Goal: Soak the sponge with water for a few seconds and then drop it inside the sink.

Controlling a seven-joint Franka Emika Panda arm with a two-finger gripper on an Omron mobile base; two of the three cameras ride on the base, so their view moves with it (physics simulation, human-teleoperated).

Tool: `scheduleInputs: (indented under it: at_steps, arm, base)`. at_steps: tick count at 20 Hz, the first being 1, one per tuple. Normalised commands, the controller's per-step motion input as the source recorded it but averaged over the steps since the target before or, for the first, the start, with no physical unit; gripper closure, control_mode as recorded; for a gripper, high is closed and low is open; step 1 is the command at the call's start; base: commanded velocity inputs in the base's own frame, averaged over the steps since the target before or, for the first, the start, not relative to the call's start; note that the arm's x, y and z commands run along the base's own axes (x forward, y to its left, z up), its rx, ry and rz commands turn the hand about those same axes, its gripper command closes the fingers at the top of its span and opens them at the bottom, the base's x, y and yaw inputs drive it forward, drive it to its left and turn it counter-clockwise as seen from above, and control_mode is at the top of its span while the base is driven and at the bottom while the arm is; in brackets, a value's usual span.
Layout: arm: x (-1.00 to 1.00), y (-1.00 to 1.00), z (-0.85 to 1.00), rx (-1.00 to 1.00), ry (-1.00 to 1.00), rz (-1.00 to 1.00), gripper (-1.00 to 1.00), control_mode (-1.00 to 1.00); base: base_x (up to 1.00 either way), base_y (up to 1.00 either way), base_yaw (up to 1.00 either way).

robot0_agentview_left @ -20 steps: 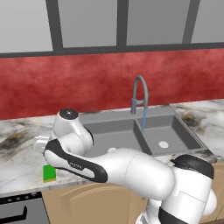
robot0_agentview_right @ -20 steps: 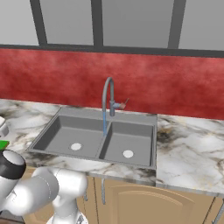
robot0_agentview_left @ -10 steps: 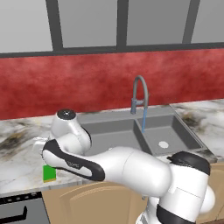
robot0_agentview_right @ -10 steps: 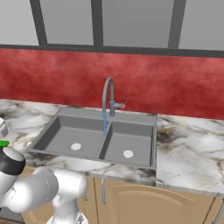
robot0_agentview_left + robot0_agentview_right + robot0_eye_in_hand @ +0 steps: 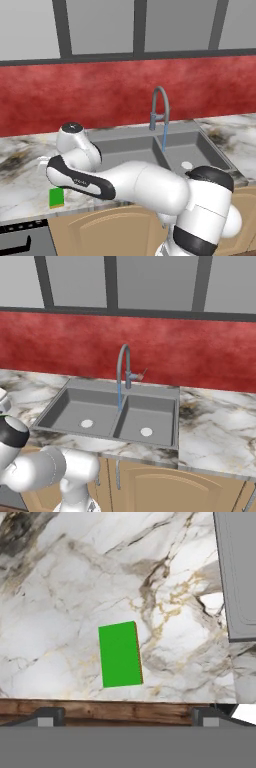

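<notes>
The sponge lies flat on the marble counter, green side up, close to the counter's front edge. It is well to the left of the sink, and nothing touches it. In the left base view the sponge peeks out under the bent white arm, right by the front edge of the counter.

The gripper hangs above the sponge, with its two dark fingertips spread far apart and nothing between them.

A thin blue stream of water runs down from the faucet into the sink, near the wall between the two basins.
</notes>
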Motion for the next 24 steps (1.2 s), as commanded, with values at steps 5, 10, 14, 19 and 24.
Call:
scheduleInputs:
  at_steps: [5, 10, 14, 19, 24]
  arm:
    - [0.06, 0.02, -0.07, -0.04, 0.01, 0.01, -1.0, -1.0]
    - [0.2, 0.07, -0.14, -0.03, 0.04, 0.02, -1.0, -1.0]
    - [0.13, 0.0, -0.19, 0.0, 0.0, 0.01, -1.0, -1.0]
    - [0.12, 0.04, -0.24, 0.0, 0.0, 0.01, -1.0, -1.0]
    - [0.04, 0.15, -0.22, 0.0, 0.0, 0.01, -1.0, -1.0]
  base:
    - [0.0, 0.0, 0.0]
    - [0.0, 0.0, 0.0]
    - [0.0, 0.0, 0.0]
    - [0.0, 0.0, 0.0]
    - [0.0, 0.0, 0.0]
